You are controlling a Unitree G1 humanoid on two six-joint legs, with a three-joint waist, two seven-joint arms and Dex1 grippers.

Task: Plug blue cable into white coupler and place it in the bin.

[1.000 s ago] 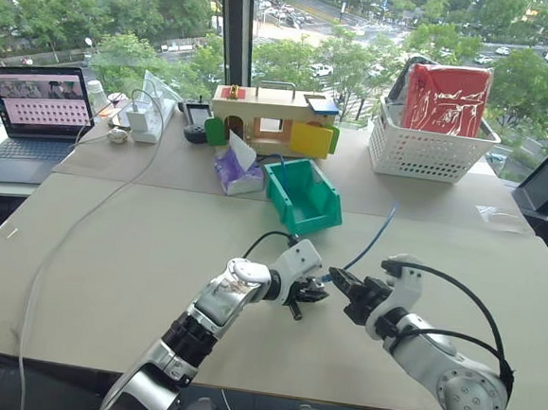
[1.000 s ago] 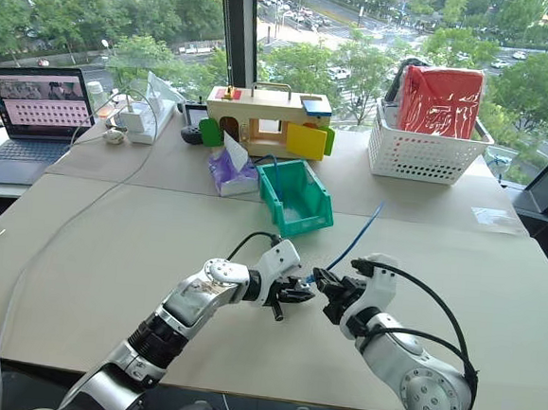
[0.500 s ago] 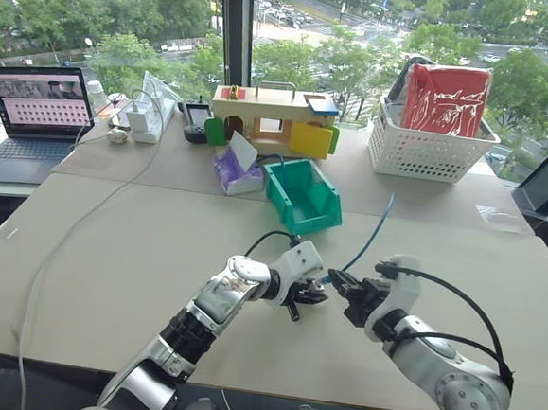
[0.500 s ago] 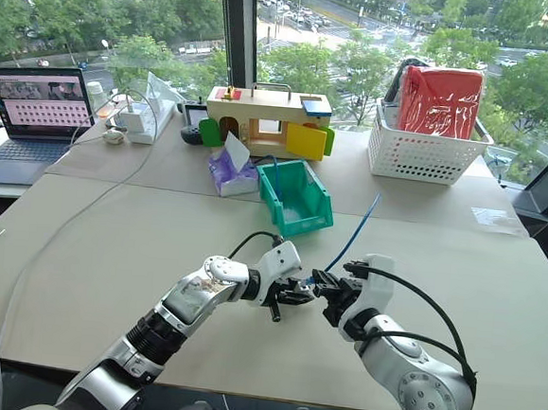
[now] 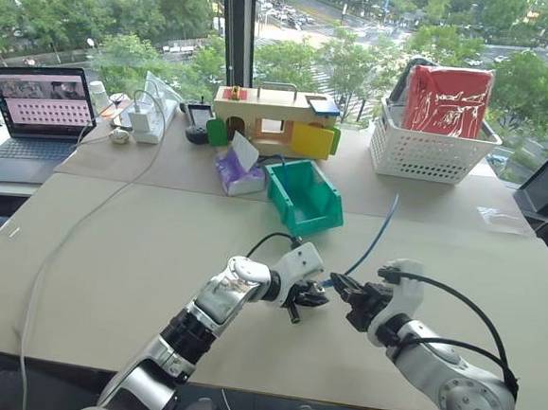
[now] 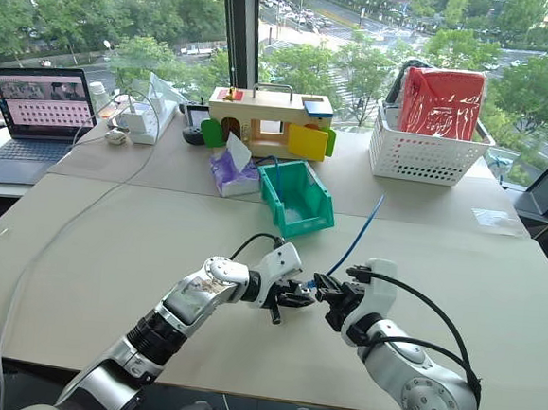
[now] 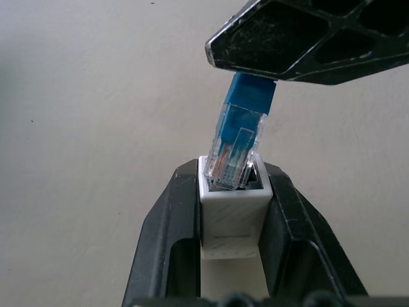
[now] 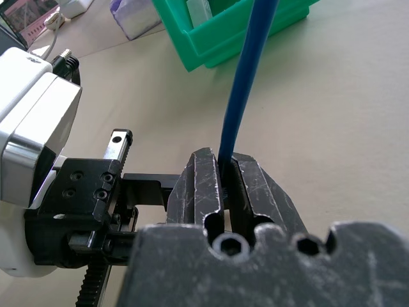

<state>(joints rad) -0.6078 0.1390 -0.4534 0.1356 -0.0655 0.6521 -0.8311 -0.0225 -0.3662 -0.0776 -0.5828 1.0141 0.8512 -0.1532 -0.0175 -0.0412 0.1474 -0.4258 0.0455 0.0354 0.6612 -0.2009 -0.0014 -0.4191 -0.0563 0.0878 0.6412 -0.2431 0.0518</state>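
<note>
**Op:** Blue cable is pinched between my right fingers, which are closed tight on it just behind the plug. The rest of the cord rises up and away from them toward the bin.

**Sup:** And the coupler?

**Op:** White coupler sits clamped between my left fingers, which are narrow and closed on its sides, its socket facing the plug.

**Sup:** Is it seated?

**Op:** I'd say not yet. In the left wrist view the plug tip is just inside the socket mouth, tilted, with most of the clear body still outside. Both sets of fingers meet tip to tip above the desk, the plug between them.

**Sup:** So how far along?

**Op:** Roughly halfway, by my reckoning. Both parts are picked up and the plug has reached the socket. Left to do: straighten it, push it home, then carry the joined pair to the bin, which stands well beyond the fingers.
</note>
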